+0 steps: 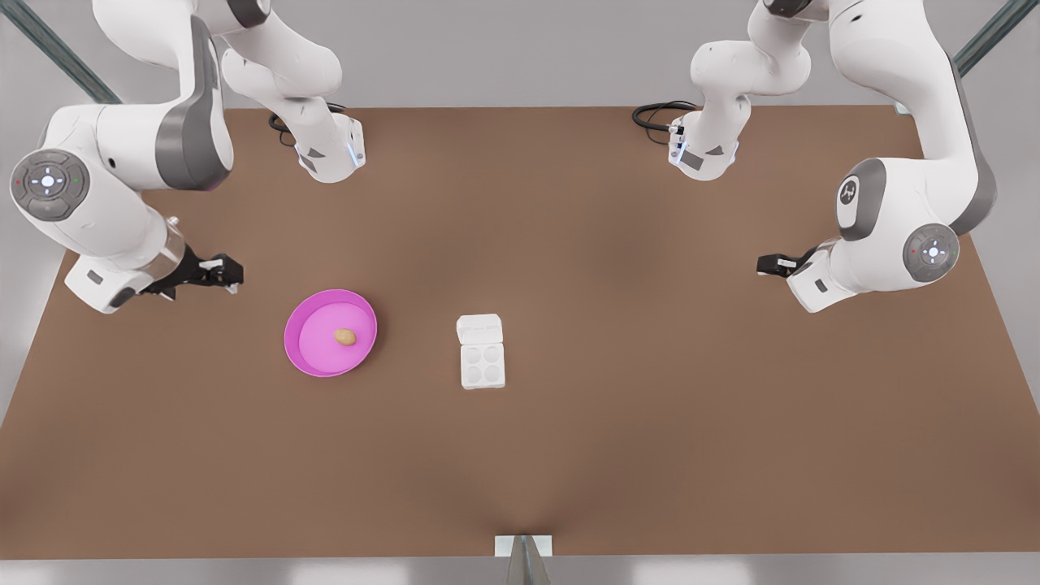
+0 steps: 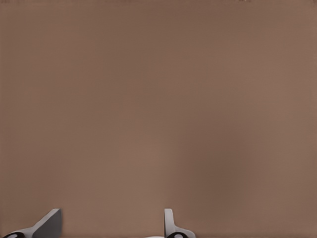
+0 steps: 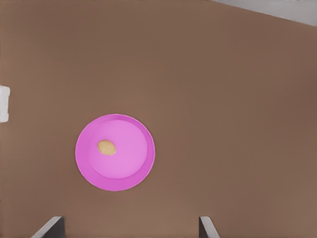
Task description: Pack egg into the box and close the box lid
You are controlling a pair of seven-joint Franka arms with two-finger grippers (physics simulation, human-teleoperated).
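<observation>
Resting near the middle of the magenta-pink plate (image 1: 291, 341), the tan egg (image 1: 345, 336) is lying on its side, and the raised rim is probably keeping it from rolling off. No finger is touching it yet, so by my reading the task is only at its start.

The white egg carton (image 1: 483, 366) is sitting well apart from the plate, toward the front view's right. Its box lid (image 1: 479, 329) is lying flung open on the side of the tray farther from the camera. That is leaving all four cups bare and free to take the egg from above.

The right gripper (image 1: 226, 272) is hanging above the table beside the plate, on the side away from the carton. Its claw is spread wide and holding nothing. Its wrist camera is looking down on plate and egg, which suits it for the pick.

The left gripper (image 1: 768, 265) is waiting far from the plate, beyond the carton, over bare board. Its fingers are also standing apart and empty, likely being saved for the lid.

The brown tabletop (image 1: 650, 406) is lying flat, matte and even under everything. Pale grey floor is showing past its edges, with metal struts crossing the far corners and black cables (image 1: 654, 115) curling by the arm bases.
</observation>
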